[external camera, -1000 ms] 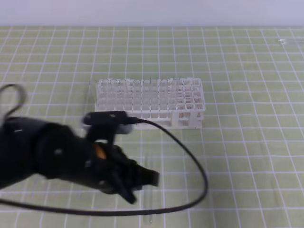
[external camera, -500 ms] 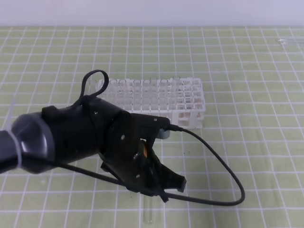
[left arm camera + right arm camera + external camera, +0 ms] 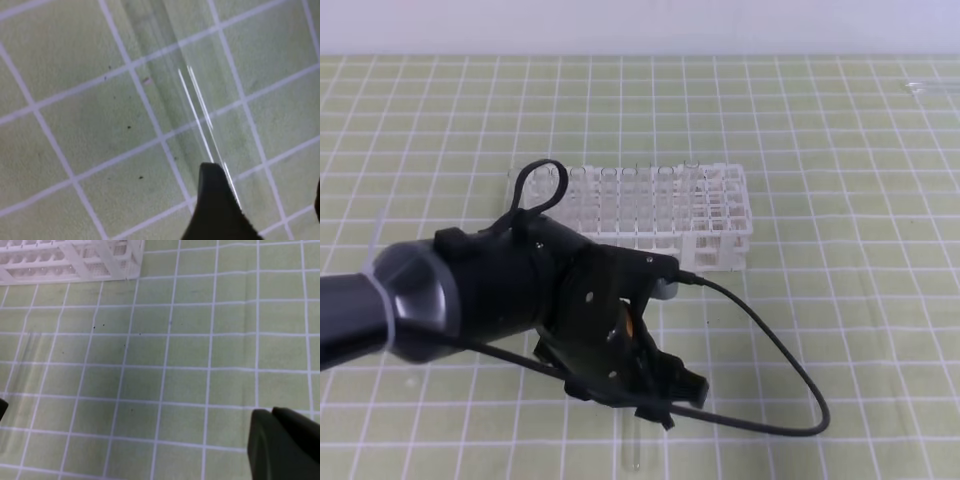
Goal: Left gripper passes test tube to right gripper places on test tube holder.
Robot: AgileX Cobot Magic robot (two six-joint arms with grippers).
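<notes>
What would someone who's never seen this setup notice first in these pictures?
The big dark left gripper with its looping black cable fills the lower left of the high view, jaws spread over a clear test tube lying flat on the green grid mat. Behind it, near the middle, stands the white test tube holder. The tube is easy to miss, showing mostly as thin glints in the left wrist view.

light: even, bright | shadows: soft | focus: wrist views blurred, glass glare
</notes>
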